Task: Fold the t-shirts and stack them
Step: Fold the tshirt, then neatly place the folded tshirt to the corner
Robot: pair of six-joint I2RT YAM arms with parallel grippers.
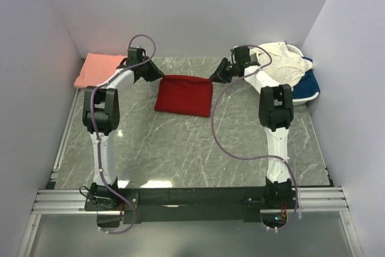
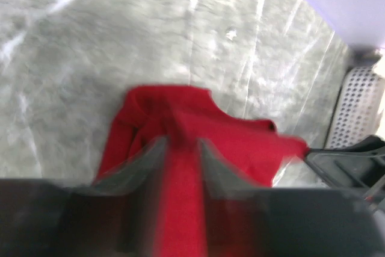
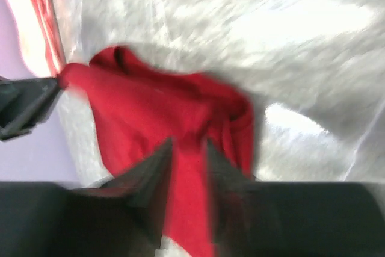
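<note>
A deep red t-shirt (image 1: 183,95) lies folded in a rectangle at the back middle of the marble table (image 1: 180,148). My left gripper (image 1: 157,75) is at its far left corner and my right gripper (image 1: 215,76) at its far right corner. In the left wrist view the blurred fingers of the left gripper (image 2: 181,142) stand apart, with the red t-shirt (image 2: 240,142) filling the gap. The right wrist view shows the same for the right gripper (image 3: 189,144) over the red t-shirt (image 3: 144,106). A salmon pink t-shirt (image 1: 99,67) lies folded at the back left.
A white basket (image 1: 293,47) at the back right holds a heap of cream-white t-shirts (image 1: 280,64) and a blue one (image 1: 308,86). Purple walls close in the table at the back and on both sides. A metal rail (image 1: 180,200) runs along the near edge.
</note>
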